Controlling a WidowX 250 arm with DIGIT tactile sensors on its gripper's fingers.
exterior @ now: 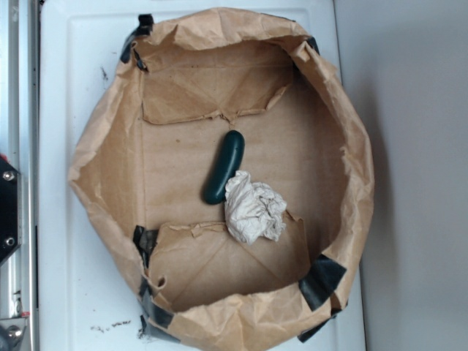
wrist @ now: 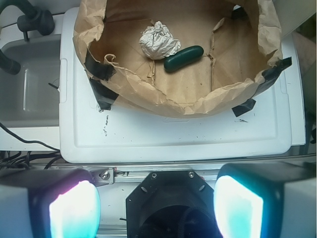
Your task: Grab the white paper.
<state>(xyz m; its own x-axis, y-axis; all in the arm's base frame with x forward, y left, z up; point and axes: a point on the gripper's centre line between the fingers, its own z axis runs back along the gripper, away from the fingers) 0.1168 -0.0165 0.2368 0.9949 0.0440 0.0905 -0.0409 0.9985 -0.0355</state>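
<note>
The pincer (wrist: 156, 208) was seen in the wrist view with its fingers (wrist: 74, 210) spread wide apart and nothing between them, well short of the brown paper bag (exterior: 102, 157). The bag was laid open on a white tray (wrist: 173, 134). On its floor the white paper (exterior: 252, 208) was found, touching the lower end of a dark green oblong (exterior: 224, 167).

I saw nothing to read anywhere: the bag (exterior: 110, 168), the paper (exterior: 252, 207) and the white board (wrist: 173, 134) under them bore no words, labels or numbers.
</note>
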